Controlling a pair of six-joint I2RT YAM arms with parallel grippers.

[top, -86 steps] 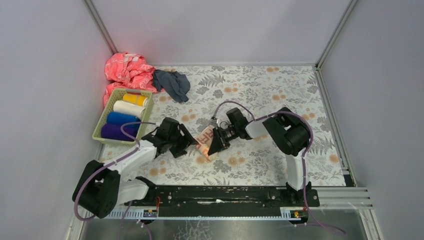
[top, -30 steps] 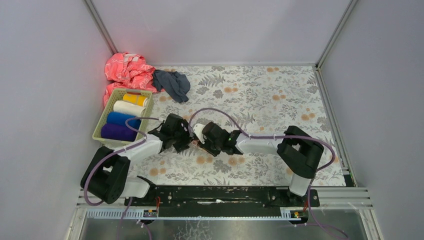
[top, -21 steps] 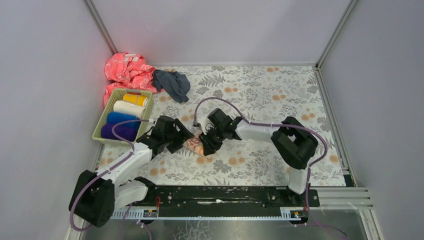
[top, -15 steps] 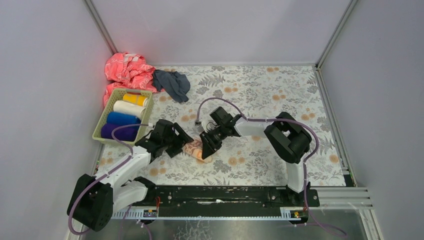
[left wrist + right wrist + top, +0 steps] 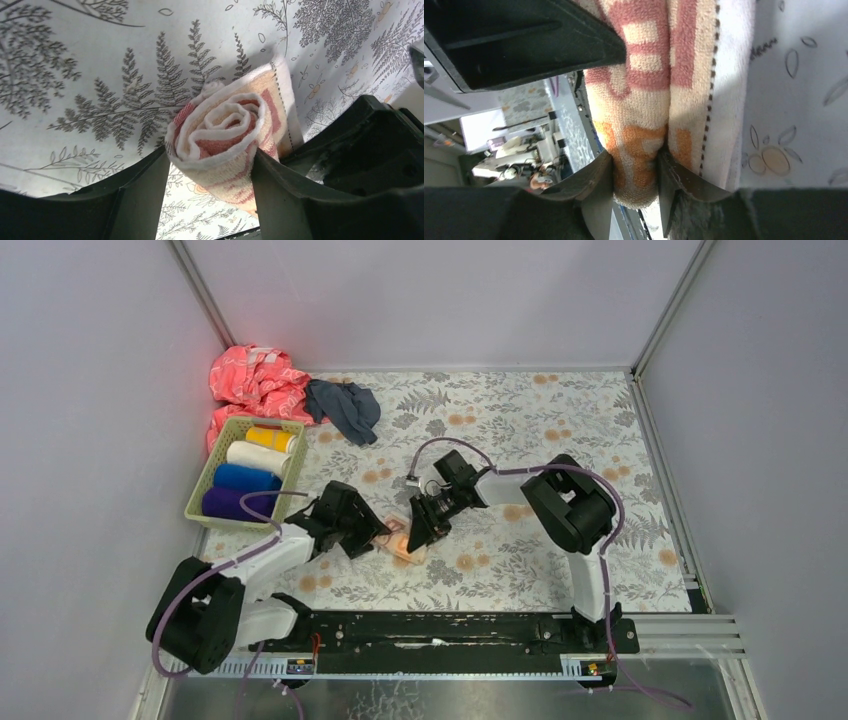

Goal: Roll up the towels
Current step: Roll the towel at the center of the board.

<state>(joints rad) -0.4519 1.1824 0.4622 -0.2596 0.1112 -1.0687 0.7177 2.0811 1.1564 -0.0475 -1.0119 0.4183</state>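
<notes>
The cream towel [image 5: 401, 540], printed in red and orange, is wound into a roll on the floral cover near the front middle. My left gripper [image 5: 376, 534] is at its left end; in the left wrist view the spiral end of the cream roll [image 5: 220, 140] sits between both fingers, which press its sides. My right gripper [image 5: 418, 533] is at the roll's other side, its fingers pinched on a thick fold of the cream towel [image 5: 639, 125]. A crumpled dark grey-blue towel [image 5: 345, 408] lies at the back left.
A green basket [image 5: 203, 478] at the left holds a yellow roll [image 5: 270, 437], a white roll [image 5: 258, 456], a blue roll [image 5: 243, 478] and a purple roll [image 5: 235, 504]. A pink cloth [image 5: 255, 380] is heaped in the back left corner. Walls enclose three sides.
Both grippers and the cream roll have shifted a little to the right. The left jaws have narrowed onto the roll's end; the right wrist has swung back to the right.
</notes>
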